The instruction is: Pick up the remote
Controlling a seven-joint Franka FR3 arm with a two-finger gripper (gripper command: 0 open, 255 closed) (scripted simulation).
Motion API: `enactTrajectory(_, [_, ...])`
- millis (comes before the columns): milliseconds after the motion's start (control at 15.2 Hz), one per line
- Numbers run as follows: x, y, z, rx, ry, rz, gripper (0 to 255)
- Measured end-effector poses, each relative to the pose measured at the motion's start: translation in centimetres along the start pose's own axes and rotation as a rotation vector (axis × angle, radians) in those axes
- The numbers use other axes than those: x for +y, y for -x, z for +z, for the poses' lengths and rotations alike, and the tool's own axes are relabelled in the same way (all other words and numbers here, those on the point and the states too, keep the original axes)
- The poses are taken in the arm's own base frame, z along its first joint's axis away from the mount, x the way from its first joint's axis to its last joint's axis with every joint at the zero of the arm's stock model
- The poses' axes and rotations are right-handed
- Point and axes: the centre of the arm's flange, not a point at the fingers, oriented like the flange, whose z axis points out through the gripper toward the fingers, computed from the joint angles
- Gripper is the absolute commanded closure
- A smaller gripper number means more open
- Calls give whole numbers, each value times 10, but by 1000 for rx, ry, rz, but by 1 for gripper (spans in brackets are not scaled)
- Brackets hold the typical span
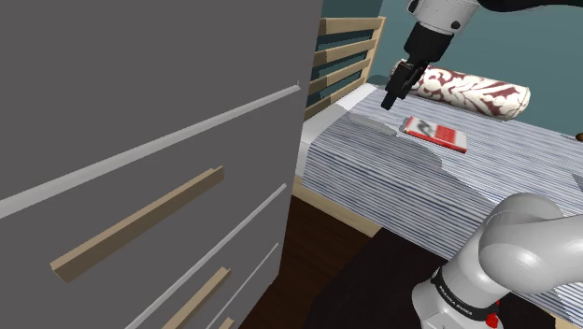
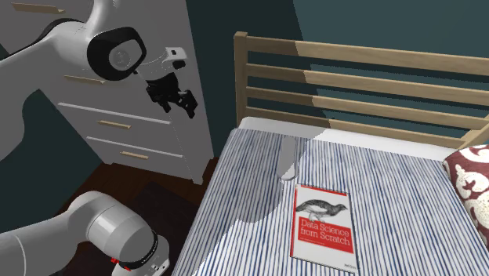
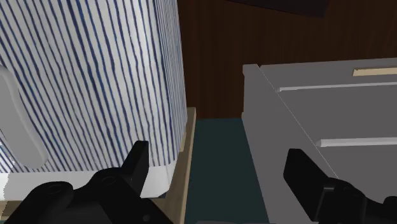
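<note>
Shoulder view: tucked right up against the grey dresser (image 1: 140, 140), its drawer fronts crowding the shoulder view's left. We're looking past it, across the striped bed (image 1: 523, 178) to the slatted headboard (image 1: 350, 56). The arm base (image 1: 504, 271) sits very near, low at the right.
Second exterior view: up high over the bed now, facing along it toward the headboard, with the dresser off beyond the bed's side edge.
Wrist view: riding the hand (image 3: 217, 154), close in, pointing at the bed's side edge and the gap between it and the dresser.
Shared: all three catch that bed edge and the dresser. Both exterior views hold the headboard, red book (image 1: 434, 134) and patterned pillow (image 1: 472, 92).
</note>
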Motion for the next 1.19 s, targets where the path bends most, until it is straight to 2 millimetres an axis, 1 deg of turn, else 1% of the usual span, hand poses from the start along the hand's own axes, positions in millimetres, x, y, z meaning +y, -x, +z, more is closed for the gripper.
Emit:
enactTrajectory(66, [0, 0, 0, 0, 0, 0, 0])
enactTrajectory(132, [5, -2, 3, 0, -1, -1, 0])
enactTrajectory(330, [34, -8, 21, -2, -4, -9, 0])
enactTrajectory(396, [43, -13, 26, -3, -5, -12, 0])
enactTrajectory(462, [56, -17, 33, -4, -7, -15, 0])
enactTrajectory(594, [78, -18, 46, -5, -9, -21, 0])
enactTrajectory(726, [100, -28, 60, -6, -12, -28, 0])
enactTrajectory(924, [136, -35, 76, -7, -16, -38, 0])
enactTrajectory(1122, [168, -49, 99, -9, -19, -48, 0])
enactTrajectory(1188, [179, -51, 104, -10, -21, -51, 0])
